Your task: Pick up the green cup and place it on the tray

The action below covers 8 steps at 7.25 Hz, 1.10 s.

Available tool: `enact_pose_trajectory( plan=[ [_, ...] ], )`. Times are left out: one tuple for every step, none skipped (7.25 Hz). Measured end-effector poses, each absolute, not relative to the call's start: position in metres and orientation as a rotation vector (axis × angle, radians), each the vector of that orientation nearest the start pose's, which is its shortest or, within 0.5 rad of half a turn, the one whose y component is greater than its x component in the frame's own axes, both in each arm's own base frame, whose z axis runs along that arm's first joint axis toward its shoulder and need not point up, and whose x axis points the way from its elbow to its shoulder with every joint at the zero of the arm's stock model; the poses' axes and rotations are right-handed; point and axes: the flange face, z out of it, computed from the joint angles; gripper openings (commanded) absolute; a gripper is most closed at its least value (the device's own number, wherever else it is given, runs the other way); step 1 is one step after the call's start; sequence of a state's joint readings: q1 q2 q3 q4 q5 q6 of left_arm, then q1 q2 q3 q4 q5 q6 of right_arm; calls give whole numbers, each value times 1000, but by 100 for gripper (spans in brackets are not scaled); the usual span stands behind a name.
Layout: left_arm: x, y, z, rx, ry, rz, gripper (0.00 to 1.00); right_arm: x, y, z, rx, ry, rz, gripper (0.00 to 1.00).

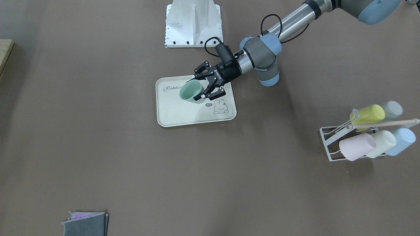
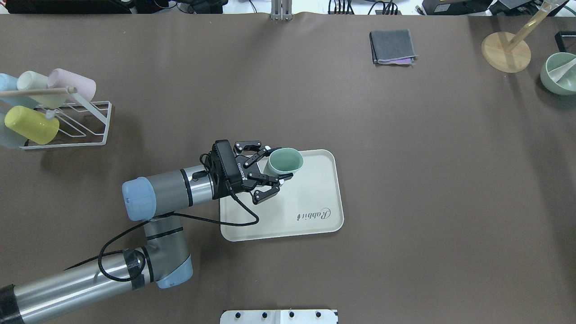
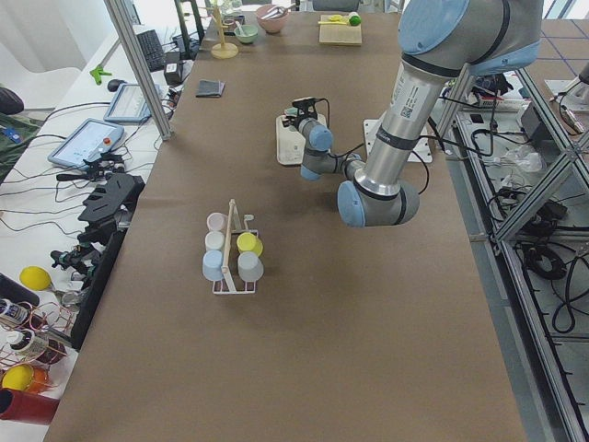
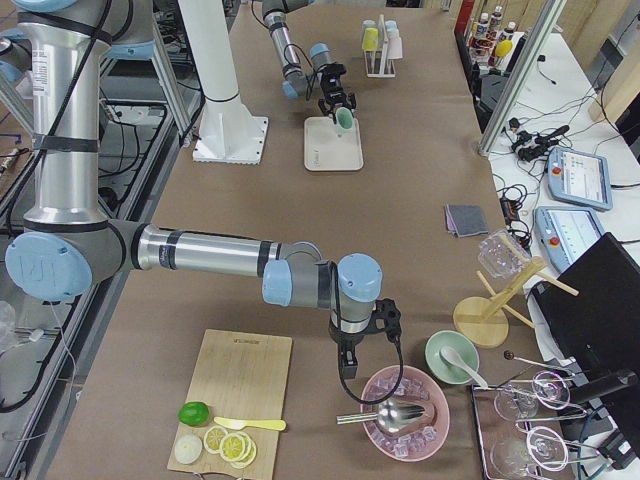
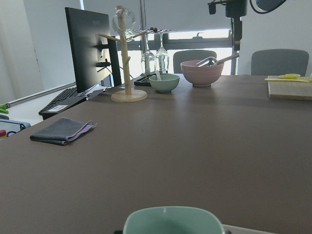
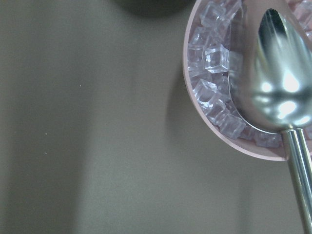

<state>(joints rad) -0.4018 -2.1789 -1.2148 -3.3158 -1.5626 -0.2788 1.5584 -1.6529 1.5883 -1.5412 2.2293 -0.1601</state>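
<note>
The green cup (image 1: 190,91) is in my left gripper (image 1: 198,87), tilted a little with its mouth pointing away from the wrist, over the back part of the cream "Rabbit" tray (image 1: 183,114). The fingers sit on either side of the cup's body and its rim looks slightly squeezed. In the overhead view the cup (image 2: 284,162) and gripper (image 2: 275,165) are at the tray's (image 2: 310,198) upper left. The cup's rim (image 5: 173,220) fills the bottom of the left wrist view. I cannot tell whether the cup's base touches the tray. My right gripper (image 4: 350,345) hovers far off by a pink ice bowl; it is open.
A white wire rack (image 2: 67,121) with several pastel cups stands to the tray's left. A folded grey cloth (image 2: 391,47), a wooden stand (image 2: 506,51) and a green bowl (image 2: 560,74) are at the far side. The pink bowl (image 6: 234,97) holds ice and a metal scoop.
</note>
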Motion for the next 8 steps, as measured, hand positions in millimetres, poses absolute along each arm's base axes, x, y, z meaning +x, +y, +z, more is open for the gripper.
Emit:
enact_pose_trajectory(
  plan=[
    [571,-385,286,1531,1375,545,42,66,-454,694,14,-662,-155,100],
    [576,-382,292,1525,1398,538,42,66,-453,695,12,-664,-154,100],
    [579,-380,299,1521,1410,535,43,66,-451,696,9,-664,-154,100],
    [582,-378,303,1516,1415,536,43,66,-451,697,7,-664,-154,100],
    [584,-375,306,1506,1421,538,44,66,-450,698,5,-665,-153,100],
    [587,-373,308,1494,1428,540,44,66,-449,699,3,-665,-152,100],
    [588,-372,309,1486,1431,543,45,66,-448,699,2,-665,-153,100],
    [589,-371,309,1481,1430,546,45,66,-448,700,1,-665,-154,100]
  ],
)
